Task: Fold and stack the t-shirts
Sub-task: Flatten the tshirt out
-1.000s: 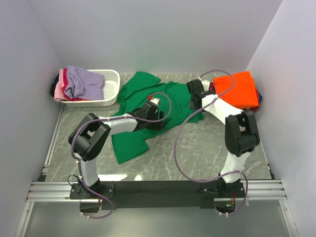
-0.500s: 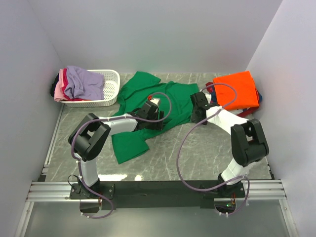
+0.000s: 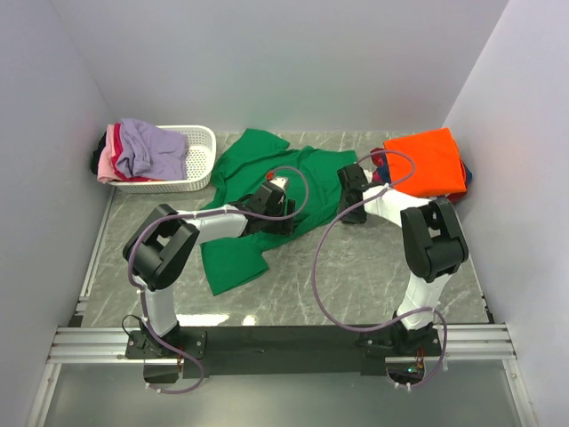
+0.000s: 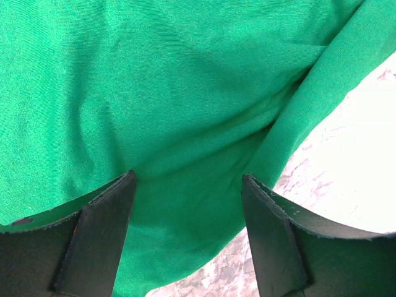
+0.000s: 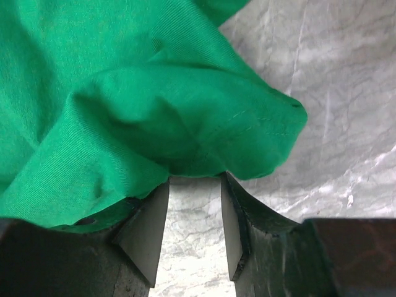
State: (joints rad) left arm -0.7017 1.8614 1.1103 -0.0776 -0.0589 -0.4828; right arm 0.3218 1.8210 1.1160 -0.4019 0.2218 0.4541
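Well left of your left end effector [image 4: 185, 238], a white slotted plastic basket [image 3: 200, 160] holds lavender and pink shirts [image 3: 147, 147]. That end effector is spread wide over the bright green cloth t-shirt [image 3: 236, 253], probably to pin it flat. Your right end effector [image 5: 192, 223] is narrow, bare desk [image 5: 334, 124] showing between its fingers [image 5: 145, 229] and the shirt's bunched hem at their tips, likely lined up for a pinch. Just right of it lies the folded orange t-shirt [image 3: 431, 160].
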